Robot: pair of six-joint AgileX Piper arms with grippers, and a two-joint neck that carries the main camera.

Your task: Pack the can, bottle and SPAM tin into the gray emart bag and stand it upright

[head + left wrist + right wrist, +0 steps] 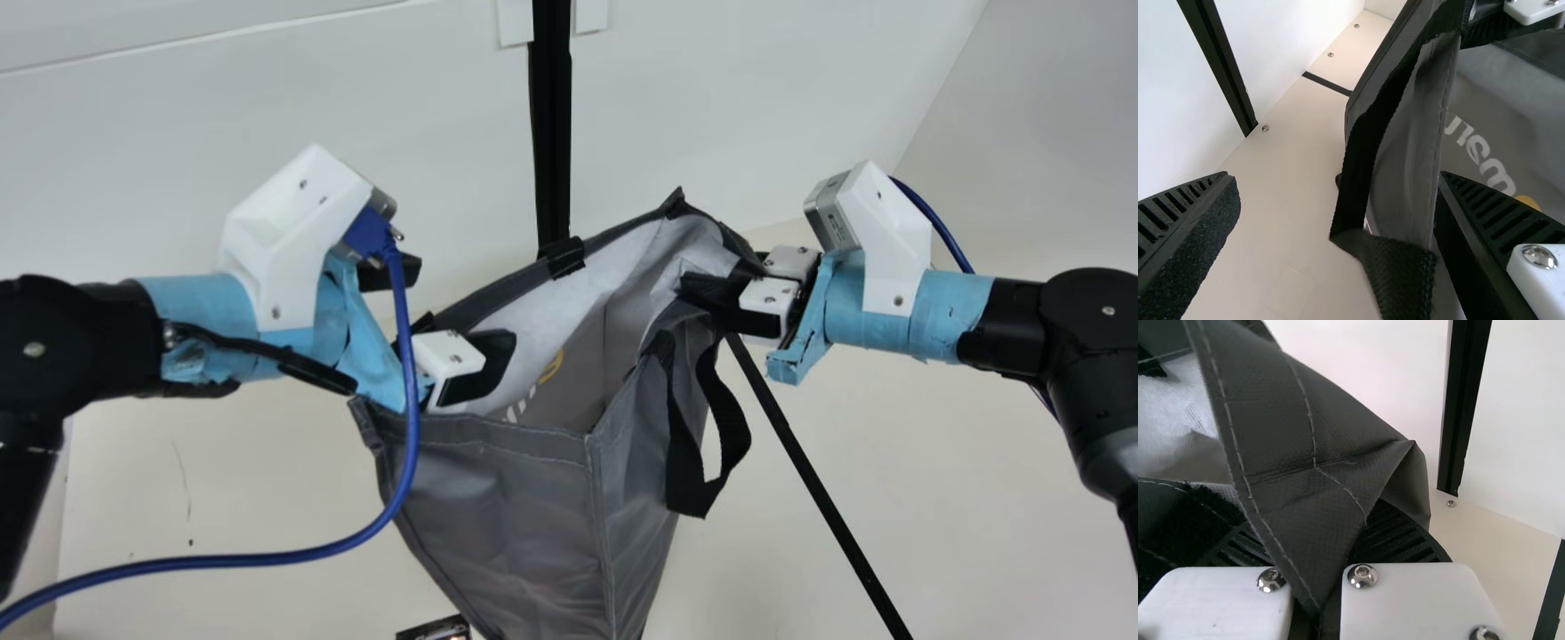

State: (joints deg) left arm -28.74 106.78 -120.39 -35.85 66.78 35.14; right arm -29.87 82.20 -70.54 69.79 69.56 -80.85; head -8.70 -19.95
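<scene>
The gray emart bag (507, 471) has its mouth spread between both arms in the main view, its base out of sight. At its right side my right gripper (702, 289) is shut on the folded rim. My left gripper (452, 316) stands open at the left rim, one finger inside the mouth. In the left wrist view the bag's edge (1405, 160) lies between the wide-apart fingers of my left gripper (1338, 213), nearer one of them. The right wrist view has gray bag cloth (1305, 447) pinched in my right gripper (1331, 550).
Part of a small dark object (436, 629) peeks out beside the bag at the main view's bottom edge; I cannot tell what it is. A black handle loop (733, 427) hangs at the bag's right. A blue cable (267, 558) runs below my left arm. White walls stand behind.
</scene>
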